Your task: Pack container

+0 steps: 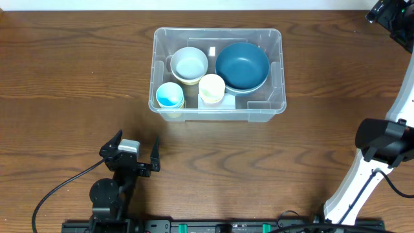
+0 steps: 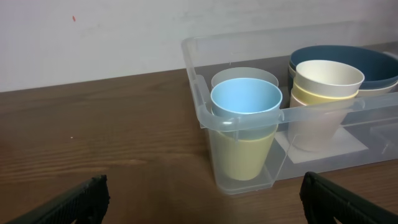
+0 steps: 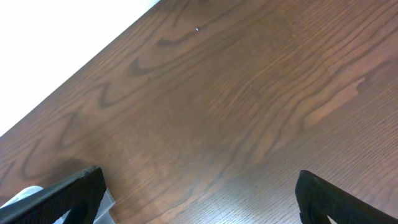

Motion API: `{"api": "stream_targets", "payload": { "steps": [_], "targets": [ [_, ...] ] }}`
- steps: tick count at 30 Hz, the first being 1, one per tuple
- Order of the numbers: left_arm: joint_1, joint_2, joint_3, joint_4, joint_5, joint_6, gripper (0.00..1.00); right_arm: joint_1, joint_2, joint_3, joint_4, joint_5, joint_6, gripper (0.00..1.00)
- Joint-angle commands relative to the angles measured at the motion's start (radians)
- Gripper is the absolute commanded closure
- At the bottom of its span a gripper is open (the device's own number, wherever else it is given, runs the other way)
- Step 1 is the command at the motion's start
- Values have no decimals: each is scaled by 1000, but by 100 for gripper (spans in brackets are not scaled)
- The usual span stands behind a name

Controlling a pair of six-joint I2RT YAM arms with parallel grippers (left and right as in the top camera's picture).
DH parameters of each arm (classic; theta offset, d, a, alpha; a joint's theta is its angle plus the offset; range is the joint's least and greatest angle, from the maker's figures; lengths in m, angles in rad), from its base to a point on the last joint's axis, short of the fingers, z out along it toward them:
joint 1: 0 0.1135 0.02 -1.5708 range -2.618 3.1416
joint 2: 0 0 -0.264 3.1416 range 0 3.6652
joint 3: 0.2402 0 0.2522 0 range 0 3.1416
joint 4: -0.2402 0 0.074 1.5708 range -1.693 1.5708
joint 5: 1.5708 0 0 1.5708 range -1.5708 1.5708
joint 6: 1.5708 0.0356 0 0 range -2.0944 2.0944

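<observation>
From overhead, the left gripper (image 1: 137,139) is seen well above the wooden table (image 1: 65,77), its jaws spread wide with nothing between them. The container (image 1: 279,71) is placed ahead of it and somewhat to its right, well apart. Inside are held a dark blue bowl (image 1: 242,66) on the side farther from the gripper, a pale blue bowl (image 1: 189,65) at the back, and a blue cup (image 1: 170,95) and a cream cup (image 1: 211,88) along the near wall.

In the left wrist view, the container's nearest corner is seen straight ahead between the two spread fingers. The blue cup is set just behind that corner, nested in a yellow one, with the cream cup beside it to the right.

In the right wrist view, the right gripper (image 3: 199,186) is shown with its jaws held wide apart and empty, and bare table is seen ahead of it. A small pale shape beside one finger cannot be made out.
</observation>
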Motion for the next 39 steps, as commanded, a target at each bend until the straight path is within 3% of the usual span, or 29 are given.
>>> {"api": "stream_targets", "payload": {
  "steps": [1, 11, 25, 33, 39],
  "targets": [
    [5, -5, -14, -35, 11, 6, 2, -2, -35, 2, -2, -3, 14, 1],
    [5, -5, -14, -35, 11, 6, 2, 55, -26, -2, -2, -3, 14, 1],
    [5, -5, -14, -35, 11, 6, 2, 659, -39, -2, -1, 0, 12, 1],
    [5, -5, -14, -35, 11, 6, 2, 872, -159, -9, 84, 426, -61, 1],
    [5, -5, -14, -35, 11, 6, 2, 853, -344, -161, 292, 393, -216, 1]
  ]
}}
